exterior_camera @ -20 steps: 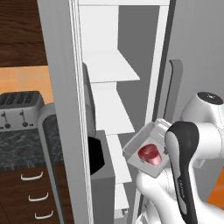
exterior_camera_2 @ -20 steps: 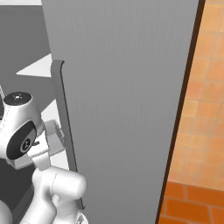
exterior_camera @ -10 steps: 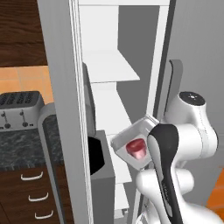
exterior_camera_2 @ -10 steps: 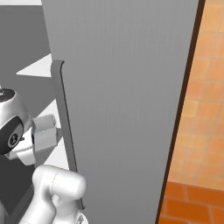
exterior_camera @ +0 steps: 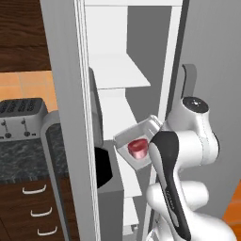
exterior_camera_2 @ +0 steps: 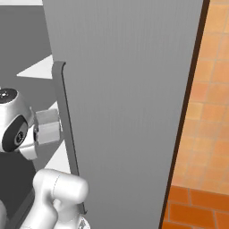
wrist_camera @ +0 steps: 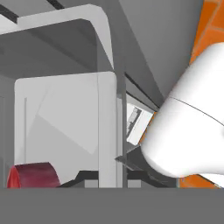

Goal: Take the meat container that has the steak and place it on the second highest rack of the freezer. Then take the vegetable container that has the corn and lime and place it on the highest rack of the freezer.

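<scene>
The steak point(exterior_camera: 138, 147) lies in a shallow white meat container point(exterior_camera: 141, 141), a rounded red slab with a paler pink underside, sitting toward the container's lower, nearer side. The container is tilted rather than level: in the left base view its open face leans toward the camera and to the left, with one corner raised up and to the right against the arm's wrist. It is square enough that no long axis can be made out. Nothing else shows inside it beside the meat.

In the hand view the container point(wrist_camera: 65, 127) stands right in front of the camera as a pale wall with a raised rim, and the steak point(wrist_camera: 33, 176) shows at its bottom left corner. The gripper point(wrist_camera: 98, 177) sits at the container's edge with its dark tips close together on the rim, so it is clenched on the container and carries it in the air.

The container hangs in the opening of the freezer point(exterior_camera: 66, 117), in front of its white interior and below a white shelf point(exterior_camera: 117, 73) that juts out higher up; further white shelves show lower down, behind the arm. The freezer's grey door point(exterior_camera_2: 129, 103) stands to the right with its long vertical bar handle point(exterior_camera_2: 67, 134). To the left of the freezer a toaster point(exterior_camera: 21, 117) rests on a dark counter point(exterior_camera: 23, 160) above wooden drawers point(exterior_camera: 28, 212).
</scene>
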You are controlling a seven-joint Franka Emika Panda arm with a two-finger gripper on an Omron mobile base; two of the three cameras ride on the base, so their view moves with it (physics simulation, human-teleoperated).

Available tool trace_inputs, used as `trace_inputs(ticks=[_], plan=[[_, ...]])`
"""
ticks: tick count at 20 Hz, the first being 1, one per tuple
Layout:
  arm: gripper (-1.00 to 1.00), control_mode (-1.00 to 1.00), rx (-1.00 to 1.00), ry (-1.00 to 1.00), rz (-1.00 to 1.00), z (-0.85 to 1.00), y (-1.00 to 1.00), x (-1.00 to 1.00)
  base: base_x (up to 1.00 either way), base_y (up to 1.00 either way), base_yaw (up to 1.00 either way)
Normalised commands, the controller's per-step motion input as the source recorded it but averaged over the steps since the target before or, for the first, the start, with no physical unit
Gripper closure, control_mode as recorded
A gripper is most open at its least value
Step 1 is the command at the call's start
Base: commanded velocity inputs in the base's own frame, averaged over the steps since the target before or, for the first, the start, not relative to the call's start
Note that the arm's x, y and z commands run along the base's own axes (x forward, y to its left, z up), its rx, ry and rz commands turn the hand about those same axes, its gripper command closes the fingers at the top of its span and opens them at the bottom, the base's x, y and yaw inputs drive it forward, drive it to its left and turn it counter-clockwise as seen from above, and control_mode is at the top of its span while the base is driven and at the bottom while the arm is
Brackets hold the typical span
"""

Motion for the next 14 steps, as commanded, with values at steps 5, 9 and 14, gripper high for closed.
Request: trace_inputs(ticks=[5, 9, 14], plan=[[1.00, -1.00, 0.00, -0.08, 0.08, 0.01, 0.07, 0.42, 0.00, 0.00, 0.00], [1.00, -1.00, 0.00, 0.00, 0.06, 0.09, 0.00, 0.53, 0.00, 0.00, 0.00], [1.00, -1.00, 0.00, 0.00, 0.00, 0.08, 0.09, 0.54, 0.00, 0.00, 0.00]])
